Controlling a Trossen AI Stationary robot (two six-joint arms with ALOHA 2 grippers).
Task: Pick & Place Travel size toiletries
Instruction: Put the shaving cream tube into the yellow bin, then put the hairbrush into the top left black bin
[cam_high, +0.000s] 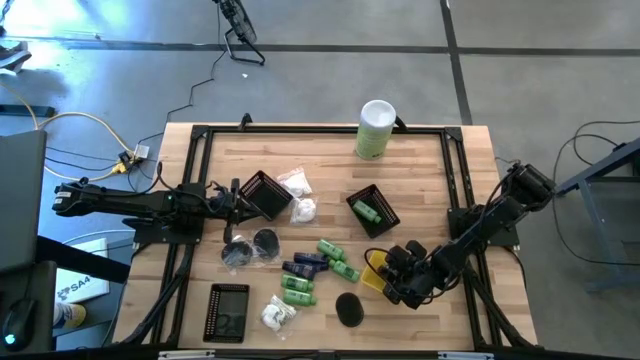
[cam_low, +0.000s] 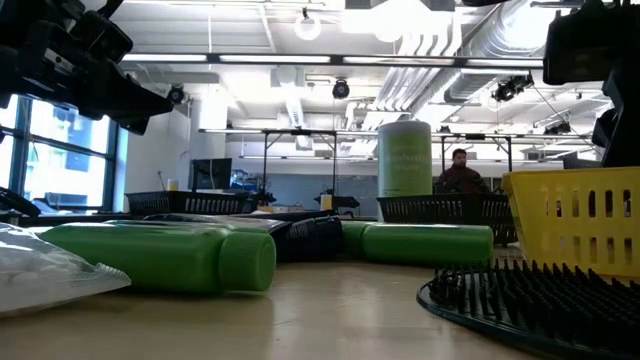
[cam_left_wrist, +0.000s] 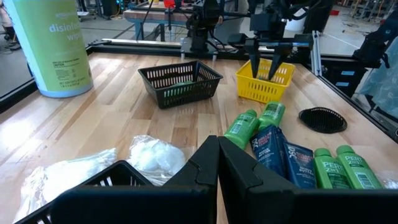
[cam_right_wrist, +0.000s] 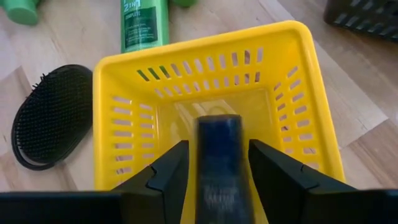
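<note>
The right gripper (cam_right_wrist: 214, 163) hangs over the yellow basket (cam_right_wrist: 124, 93) at the right of the surface, jaws partly open around a dark navy tube (cam_right_wrist: 219, 168). It looks blurred, maybe dropping; tilted, it could catch the rim.

The tall white-and-green canister (cam_left_wrist: 55, 46) carries the partly cut-off words "disinfe" and "wip". A green bottle (cam_right_wrist: 143, 25) beside the yellow basket (cam_right_wrist: 214, 93) reads "2in1" on its label. Another green bottle (cam_left_wrist: 353, 169) in the left wrist view shows "PERT". The navy tubes' (cam_left_wrist: 280, 152) print is too small to read.
</note>
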